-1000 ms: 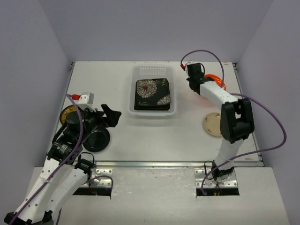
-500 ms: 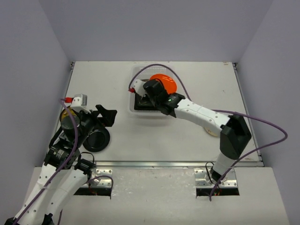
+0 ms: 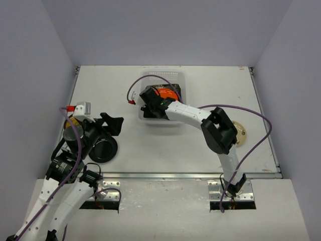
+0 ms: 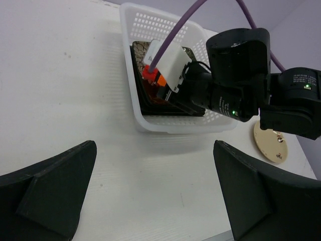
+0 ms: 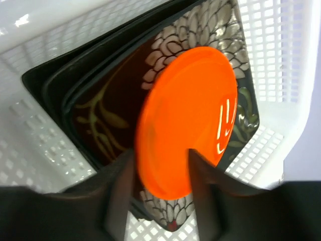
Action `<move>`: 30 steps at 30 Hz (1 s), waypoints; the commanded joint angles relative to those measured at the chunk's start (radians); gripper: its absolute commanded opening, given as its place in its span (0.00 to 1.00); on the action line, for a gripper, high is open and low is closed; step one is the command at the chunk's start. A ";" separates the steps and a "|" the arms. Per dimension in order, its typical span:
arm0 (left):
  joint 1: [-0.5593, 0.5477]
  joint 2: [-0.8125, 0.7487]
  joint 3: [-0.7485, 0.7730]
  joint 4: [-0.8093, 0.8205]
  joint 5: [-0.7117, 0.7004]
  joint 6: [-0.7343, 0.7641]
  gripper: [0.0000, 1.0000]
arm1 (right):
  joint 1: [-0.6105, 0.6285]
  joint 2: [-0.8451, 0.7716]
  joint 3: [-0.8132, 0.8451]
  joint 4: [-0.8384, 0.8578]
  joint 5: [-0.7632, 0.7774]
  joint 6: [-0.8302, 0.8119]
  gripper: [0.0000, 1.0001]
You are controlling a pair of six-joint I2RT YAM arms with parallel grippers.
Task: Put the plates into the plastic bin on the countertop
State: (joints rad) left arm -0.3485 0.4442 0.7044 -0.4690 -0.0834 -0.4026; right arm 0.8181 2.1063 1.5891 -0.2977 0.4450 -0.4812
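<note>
Nearest the bases, the left hand (image 3: 114,124) is hovering wide open and empty, just beside the black round plate (image 3: 103,149) lying on the surface (image 3: 160,150). A yellow plate (image 3: 69,122) is peeking out behind that arm, mostly covered by it. To the right, the beige plate (image 3: 242,135) is lying partly hidden by the right arm's elbow.

Farther back, the right hand (image 5: 160,173) has let go of the orange plate (image 5: 188,120), which is inside the plastic bin (image 3: 163,75), above the flowered square plate (image 5: 170,65). This looks like the placing step nearing its end. The next move is calling for the hand to back away from the plate. Whether the orange plate is already touching the stack is impossible to tell, and the square plates under the flowered one are showing only their edges.
</note>
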 commanded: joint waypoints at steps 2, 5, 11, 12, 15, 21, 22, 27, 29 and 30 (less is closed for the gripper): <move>-0.012 0.006 0.003 0.024 0.004 -0.007 1.00 | -0.043 -0.023 0.077 0.013 0.039 0.054 0.68; -0.012 0.006 0.003 0.024 0.005 -0.007 1.00 | -0.064 -0.063 0.088 -0.022 0.078 0.159 0.97; -0.012 -0.005 0.003 0.026 0.000 -0.007 1.00 | -0.107 -0.348 -0.125 -0.088 0.207 0.590 0.99; -0.012 -0.006 0.003 0.024 -0.001 -0.007 1.00 | -0.117 -0.359 -0.177 -0.100 0.207 0.642 0.99; -0.014 -0.008 0.001 0.026 0.007 -0.005 1.00 | -0.196 -0.639 -0.390 -0.152 0.202 0.757 0.99; -0.014 0.004 0.001 0.030 0.025 -0.001 1.00 | -0.401 -0.853 -0.692 -0.199 0.270 0.800 0.99; -0.014 0.005 0.001 0.030 0.024 -0.002 1.00 | -0.413 -0.842 -0.716 -0.202 0.283 0.803 0.99; -0.014 0.005 0.001 0.029 0.025 -0.001 1.00 | -0.439 -0.757 -0.776 -0.206 0.296 0.849 0.99; -0.012 -0.002 0.001 0.030 0.022 -0.002 1.00 | -0.451 -0.708 -0.779 -0.184 0.276 0.857 0.99; -0.014 -0.006 0.001 0.030 0.022 -0.002 1.00 | -0.456 -0.653 -0.768 -0.172 0.284 0.859 0.96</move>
State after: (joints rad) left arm -0.3531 0.4456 0.7044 -0.4694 -0.0656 -0.4019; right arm 0.3806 1.3661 0.8101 -0.5051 0.6962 0.3097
